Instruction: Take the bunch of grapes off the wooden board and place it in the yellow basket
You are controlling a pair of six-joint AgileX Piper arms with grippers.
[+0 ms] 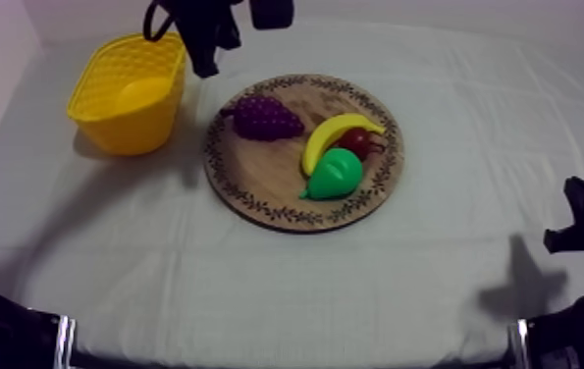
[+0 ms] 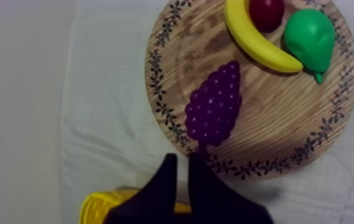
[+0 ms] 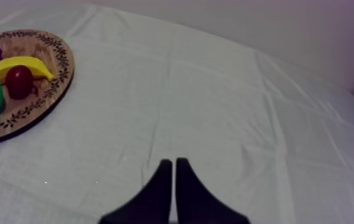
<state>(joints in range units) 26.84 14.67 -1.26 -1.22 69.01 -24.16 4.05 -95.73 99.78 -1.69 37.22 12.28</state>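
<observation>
Status: approach stage. No step of the transfer is complete.

1. Task object. The grapes [image 1: 264,118] lie on the board [image 1: 256,191], at about 10 o'clock from its centre in the top view. Nothing grips them, and they lie apart from the other fruit.
2. Other items on the board. The banana [image 1: 340,135] is at 2 o'clock, the red fruit [image 1: 362,143] is just beyond it toward 3 o'clock, and the pear [image 1: 335,175] is at 4 o'clock.
3. Target. The basket [image 1: 109,123] stands on the cloth [image 3: 215,89] at 10 o'clock from the board, near its rim. No fruit shows inside it.
4. Left gripper [image 1: 205,69]. In the top view it hangs above the gap between basket and board, at 11 o'clock from the grapes. In the left wrist view its fingers lie together as a narrow wedge with only a thin slit between them. The tips point at the broad end of the grapes and stop just short of it, over the board's rim. It holds nothing.
5. Right gripper [image 3: 174,162]. Its fingers are together on nothing, over bare cloth. It is well apart from the board, at 4 o'clock from it in the top view.

Remaining, as judged:
- Spread the left fingers.
- Lower them around the grapes and clamp.
- Lift clear of the board.
- Carry toward 10 o'clock.
- Release over the basket.
</observation>
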